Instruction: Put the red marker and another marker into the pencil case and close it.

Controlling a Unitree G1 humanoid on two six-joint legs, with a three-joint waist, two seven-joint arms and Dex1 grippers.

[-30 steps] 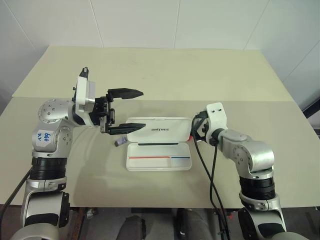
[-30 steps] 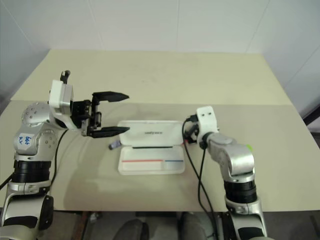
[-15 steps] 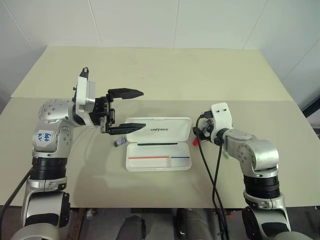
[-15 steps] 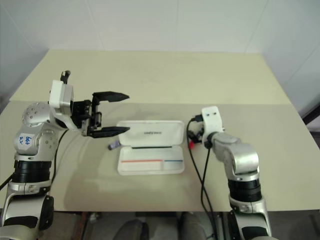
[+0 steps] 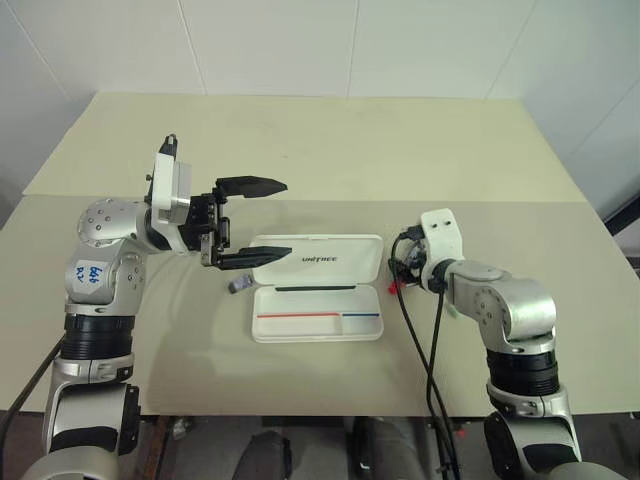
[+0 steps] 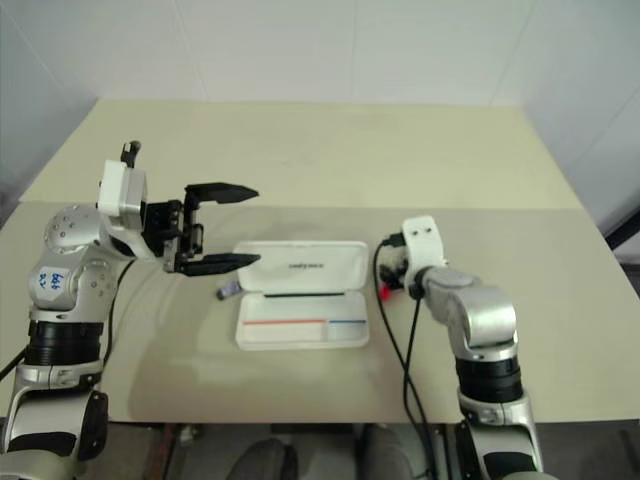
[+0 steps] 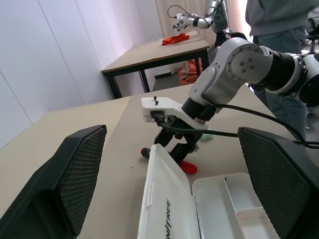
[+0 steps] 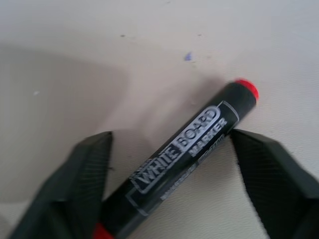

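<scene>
Your right gripper (image 8: 169,199) has its jaws spread around the red marker (image 8: 187,149), which lies on the table (image 5: 330,150) at the pencil case (image 5: 318,288)'s three o'clock. Your left gripper (image 5: 262,220) hangs wide open.

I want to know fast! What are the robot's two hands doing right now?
Left gripper: open, holding nothing.
Right gripper: fingers around the red marker, not shut on it yet.
</scene>
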